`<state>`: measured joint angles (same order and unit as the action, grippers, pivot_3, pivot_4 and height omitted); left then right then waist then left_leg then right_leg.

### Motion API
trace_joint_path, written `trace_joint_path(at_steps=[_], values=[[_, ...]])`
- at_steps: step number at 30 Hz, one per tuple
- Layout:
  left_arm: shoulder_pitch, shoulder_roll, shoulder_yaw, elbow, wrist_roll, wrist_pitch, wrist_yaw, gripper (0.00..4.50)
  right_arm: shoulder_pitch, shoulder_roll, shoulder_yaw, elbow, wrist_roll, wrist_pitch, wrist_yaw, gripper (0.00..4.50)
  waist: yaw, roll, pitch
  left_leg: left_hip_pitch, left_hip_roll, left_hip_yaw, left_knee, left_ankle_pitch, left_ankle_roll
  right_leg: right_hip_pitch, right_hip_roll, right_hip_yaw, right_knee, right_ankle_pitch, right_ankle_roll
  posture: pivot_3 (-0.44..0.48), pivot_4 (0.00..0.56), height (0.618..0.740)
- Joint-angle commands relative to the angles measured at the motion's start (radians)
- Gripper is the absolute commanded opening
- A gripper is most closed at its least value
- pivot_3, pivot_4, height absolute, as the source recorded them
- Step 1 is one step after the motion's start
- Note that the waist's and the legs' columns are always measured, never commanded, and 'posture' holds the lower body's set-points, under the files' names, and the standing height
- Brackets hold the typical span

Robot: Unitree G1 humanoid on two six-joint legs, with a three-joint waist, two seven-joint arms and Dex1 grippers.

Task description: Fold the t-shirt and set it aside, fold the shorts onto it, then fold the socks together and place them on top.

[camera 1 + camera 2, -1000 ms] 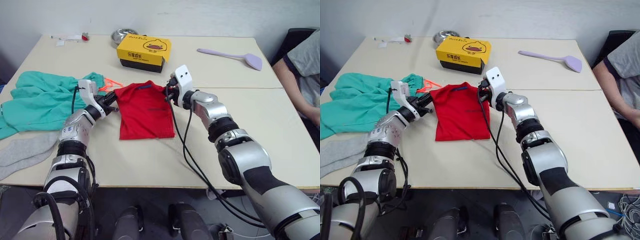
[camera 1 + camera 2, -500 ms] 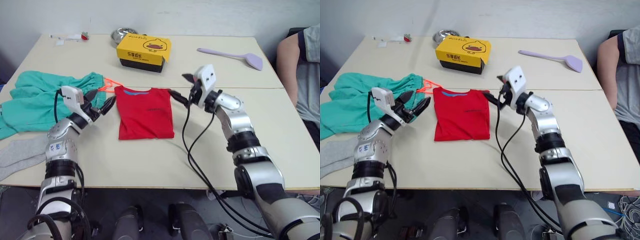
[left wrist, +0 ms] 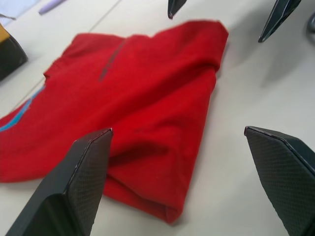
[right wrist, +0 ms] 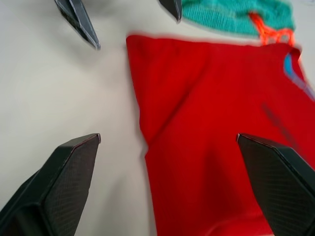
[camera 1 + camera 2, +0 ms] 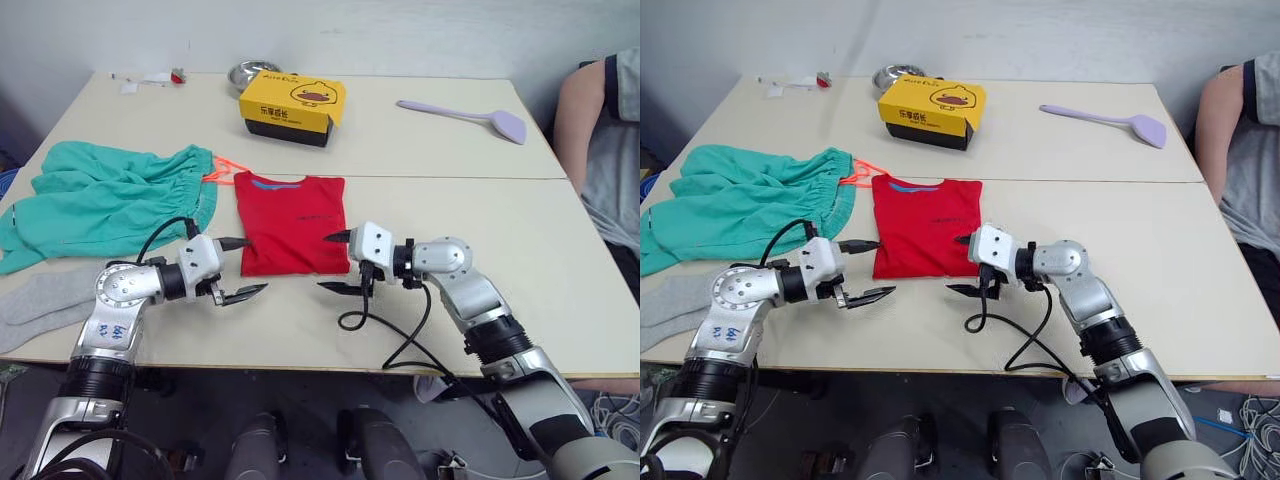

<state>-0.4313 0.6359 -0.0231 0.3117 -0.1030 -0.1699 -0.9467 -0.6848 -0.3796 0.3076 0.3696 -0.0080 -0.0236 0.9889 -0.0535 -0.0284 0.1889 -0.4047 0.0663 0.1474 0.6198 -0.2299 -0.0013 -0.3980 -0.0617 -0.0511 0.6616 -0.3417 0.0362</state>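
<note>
The t-shirt (image 5: 292, 223) lies folded into a narrow rectangle mid-table (image 5: 560, 250), its near hem facing the robot, probably ready for a further fold. The left claw (image 5: 236, 268) and right claw (image 5: 338, 262) flank that hem's corners, each spread wide, gripping nothing. The shorts (image 5: 110, 200) lie unfolded just beside it.

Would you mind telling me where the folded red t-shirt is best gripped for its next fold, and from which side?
Probably by its two near corners. The t-shirt lies flat as a narrow rectangle, neckband at the far end, hem towards the robot. The left gripper and right gripper sit open just off those corners, one on each side, so each could come in low from its own side and pinch the hem edge.
</note>
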Motion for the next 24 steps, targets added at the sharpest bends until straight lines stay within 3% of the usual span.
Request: trace_joint_path(at_steps=[1, 4, 12, 13, 18, 24], values=[[-0.053, -0.016, -0.018, 0.058, 0.074, -0.028, 0.084, 4.5, -0.041, 0.024, 0.004, 0.057, -0.042, -0.05, -0.053, 4.13, 0.0, 0.0, 0.0, 0.0, 0.0, 0.0, 0.0, 0.001, 0.002, 0.0, 0.0, 0.0, 0.0, 0.0, 0.0, 0.0, 0.15, 0.74], [-0.08, -0.012, -0.035, 0.116, 0.113, -0.02, 0.107, 4.5, -0.045, 0.035, 0.01, 0.085, -0.062, -0.074, -0.065, 3.25, -0.002, 0.0, 0.0, 0.0, 0.0, 0.001, -0.001, 0.002, 0.003, 0.0, 0.001, 0.0, 0.0, 0.0, 0.0, 0.0, 0.15, 0.74], [-0.071, -0.006, -0.062, 0.128, 0.092, 0.024, 0.028, 1.9, -0.012, 0.02, 0.006, 0.059, -0.059, -0.088, -0.027, 0.22, -0.003, 0.0, 0.0, 0.0, 0.0, 0.001, -0.001, 0.005, -0.001, 0.0, 0.001, 0.0, 0.001, -0.001, 0.001, 0.0, 0.15, 0.74], [-0.062, -0.003, -0.06, 0.116, 0.075, 0.029, 0.004, 1.57, 0.001, 0.009, 0.006, 0.037, -0.053, -0.079, -0.008, 0.0, -0.002, 0.0, 0.0, 0.0, 0.0, 0.001, -0.001, 0.005, -0.001, 0.0, 0.001, 0.0, 0.001, -0.001, 0.001, 0.0, 0.15, 0.74], [0.033, 0.045, -0.047, -0.016, -0.009, 0.048, -0.116, 0.02, 0.123, -0.087, 0.001, -0.189, 0.021, 0.018, 0.122, 0.0, -0.001, 0.0, 0.0, 0.0, 0.0, 0.001, -0.003, 0.004, -0.002, 0.0, 0.001, 0.0, -0.001, -0.001, 0.002, 0.0, 0.15, 0.74], [0.219, 0.123, 0.011, -0.253, -0.089, 0.113, -0.149, 0.02, 0.286, -0.18, -0.015, -0.469, 0.081, 0.173, 0.146, 0.0, -0.003, 0.0, 0.0, 0.001, 0.001, 0.0, -0.006, 0.003, -0.002, 0.0, 0.001, 0.001, -0.003, -0.002, 0.001, 0.0, 0.15, 0.74]])
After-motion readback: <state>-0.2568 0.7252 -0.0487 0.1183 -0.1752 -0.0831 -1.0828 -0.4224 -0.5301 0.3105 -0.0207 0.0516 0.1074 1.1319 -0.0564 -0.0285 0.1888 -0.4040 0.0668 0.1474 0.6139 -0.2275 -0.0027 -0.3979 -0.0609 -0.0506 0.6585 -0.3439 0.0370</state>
